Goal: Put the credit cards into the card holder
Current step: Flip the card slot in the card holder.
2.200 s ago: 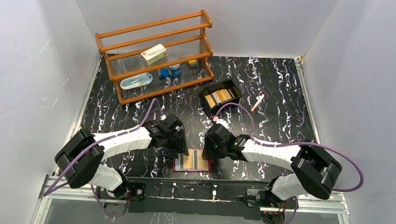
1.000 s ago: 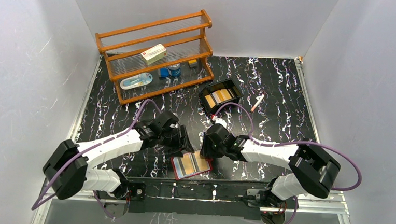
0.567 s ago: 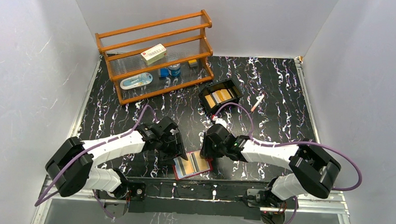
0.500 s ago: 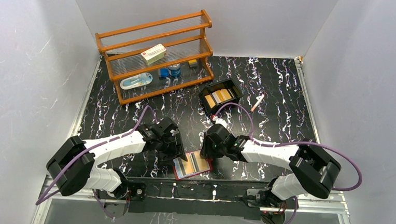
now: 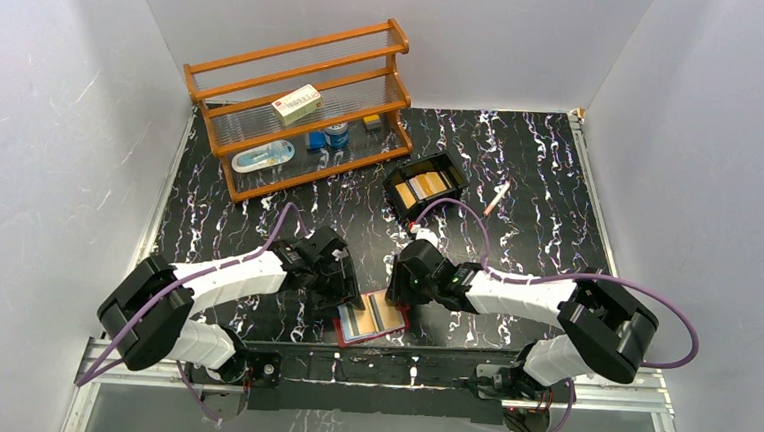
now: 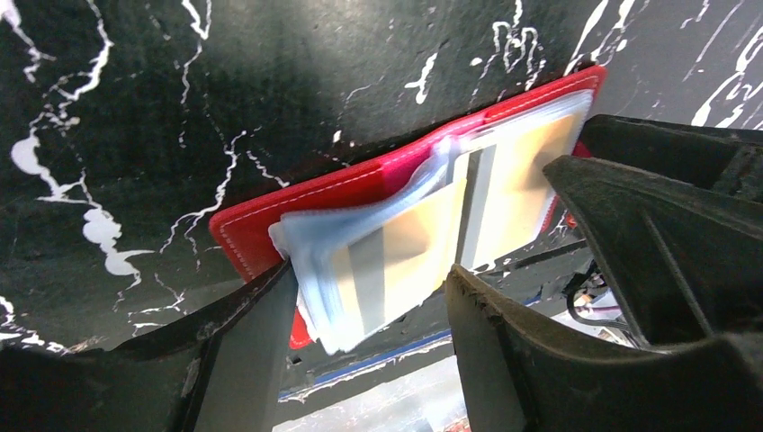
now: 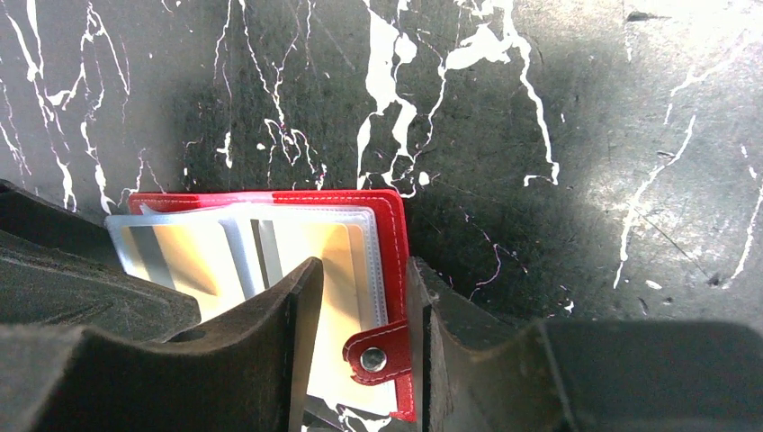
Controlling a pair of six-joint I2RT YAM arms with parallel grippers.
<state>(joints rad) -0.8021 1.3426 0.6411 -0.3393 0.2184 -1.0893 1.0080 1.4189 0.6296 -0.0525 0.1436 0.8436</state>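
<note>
Left gripper (image 6: 367,279) stands with jaws wide apart, astride the left part of the clear plastic sleeves (image 6: 405,243) of the card holder (image 6: 297,202). It holds nothing. Right gripper (image 7: 362,268) also has its jaws apart, one finger on the sleeves and the other just outside the red cover's right edge, above the snap tab (image 7: 378,355). No grip on the cover is visible.

Card holder position: open and flat on the table (image 5: 540,186) at its near edge, between the two grippers. The placement of both grippers suggests that they steady the opened holder and spread its sleeves so a slot can accept a card.

Credit cards (image 5: 422,186) lie in the black tray (image 5: 390,183) on the far side, well apart from the holder. Neither gripper carries one.

Limits of view:
- Whether either gripper's fingertips press on the holder is hidden by the fingers themselves.
- In both wrist views the gripper hides part of the holder's near edge.
- Gold and grey panels show through the sleeves; whether these are cards or printed inserts cannot be determined.
- The cards in the tray are too small to count.
</note>
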